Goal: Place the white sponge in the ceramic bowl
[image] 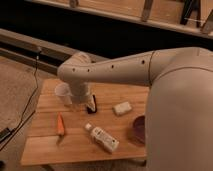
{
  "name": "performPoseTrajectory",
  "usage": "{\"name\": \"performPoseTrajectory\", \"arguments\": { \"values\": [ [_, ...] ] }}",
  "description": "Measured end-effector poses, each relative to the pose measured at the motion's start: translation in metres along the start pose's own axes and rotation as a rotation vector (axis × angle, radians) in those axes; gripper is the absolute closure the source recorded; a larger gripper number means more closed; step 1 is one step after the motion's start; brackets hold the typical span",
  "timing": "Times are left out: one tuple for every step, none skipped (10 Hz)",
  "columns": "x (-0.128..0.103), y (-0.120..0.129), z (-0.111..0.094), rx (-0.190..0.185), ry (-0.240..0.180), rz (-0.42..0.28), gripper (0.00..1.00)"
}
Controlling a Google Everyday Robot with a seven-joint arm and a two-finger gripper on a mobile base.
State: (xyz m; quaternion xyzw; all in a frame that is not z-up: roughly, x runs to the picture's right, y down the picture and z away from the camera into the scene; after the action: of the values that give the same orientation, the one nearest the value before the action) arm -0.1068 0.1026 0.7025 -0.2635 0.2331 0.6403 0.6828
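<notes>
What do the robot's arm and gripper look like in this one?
The arm is off-white and smooth, made of thick rounded segments with small dark dots along it. The gripper, low over the wooden table beside the white cup, is off-white too. No cables show on either.
</notes>
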Motion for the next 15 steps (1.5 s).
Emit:
{"name": "performPoseTrajectory", "arguments": {
  "values": [
    [0.0,0.0,0.0,0.0,0.0,0.0,0.35],
    [0.0,0.0,0.0,0.0,0.0,0.0,0.35],
    [0.0,0.0,0.0,0.0,0.0,0.0,0.35],
    [0.0,0.0,0.0,0.0,0.0,0.0,0.35],
    [0.0,0.0,0.0,0.0,0.0,0.0,0.35],
    [0.0,0.0,0.0,0.0,0.0,0.0,0.35],
    [0.0,0.0,0.0,0.0,0.0,0.0,0.35],
    [0.0,0.0,0.0,0.0,0.0,0.0,0.35],
    [0.0,0.0,0.0,0.0,0.0,0.0,0.35],
    [0.0,0.0,0.0,0.0,0.0,0.0,0.35],
    [0.0,0.0,0.0,0.0,0.0,0.0,0.35],
    [0.0,0.0,0.001,0.001,0.001,-0.001,0.35],
    [-0.001,-0.003,0.003,0.001,0.004,-0.009,0.35],
    [-0.004,-0.009,0.01,0.004,0.012,-0.027,0.35],
    [-0.013,-0.023,0.019,0.014,0.015,-0.041,0.35]
  ]
}}
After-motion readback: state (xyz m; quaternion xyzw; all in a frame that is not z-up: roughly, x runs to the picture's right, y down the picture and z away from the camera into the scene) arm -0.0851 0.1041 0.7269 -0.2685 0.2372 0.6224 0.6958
